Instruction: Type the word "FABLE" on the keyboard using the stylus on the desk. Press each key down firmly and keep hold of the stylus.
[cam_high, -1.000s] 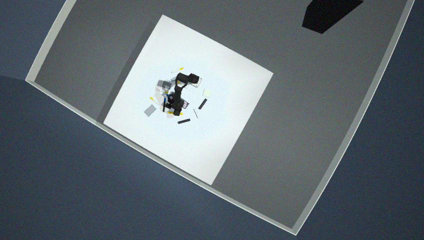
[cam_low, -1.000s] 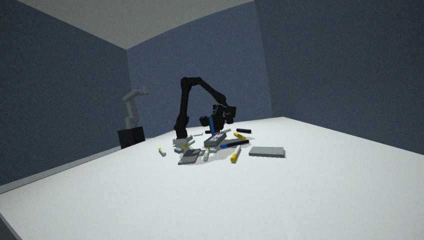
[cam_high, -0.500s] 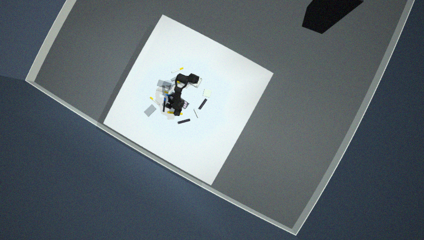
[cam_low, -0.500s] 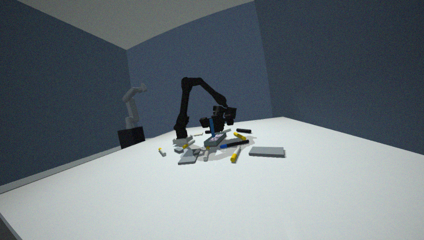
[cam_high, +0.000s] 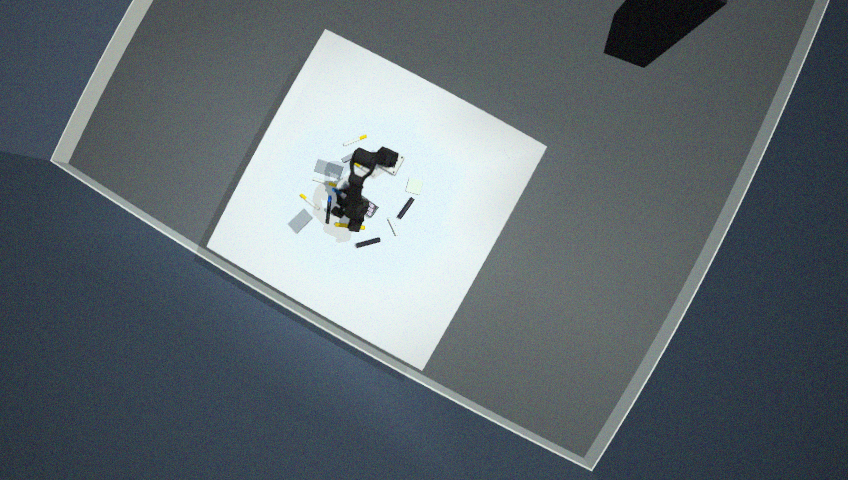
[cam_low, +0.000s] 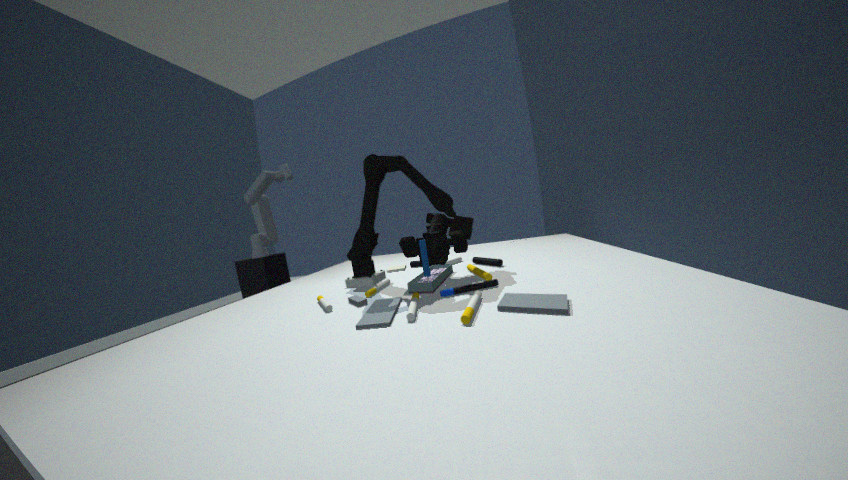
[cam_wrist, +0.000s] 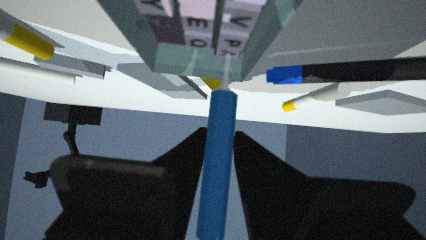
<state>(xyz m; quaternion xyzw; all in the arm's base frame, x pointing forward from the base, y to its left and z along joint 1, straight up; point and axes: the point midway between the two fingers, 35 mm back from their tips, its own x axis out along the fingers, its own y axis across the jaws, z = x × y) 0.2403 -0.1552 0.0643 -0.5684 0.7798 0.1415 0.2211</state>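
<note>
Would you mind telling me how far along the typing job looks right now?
Done: the stylus is picked up, the gripper clamped on its blue shaft. In hand: its thin tip sits at the near edge of the keyboard. Left: the frames cannot show which FABLE letters are already pressed.
</note>
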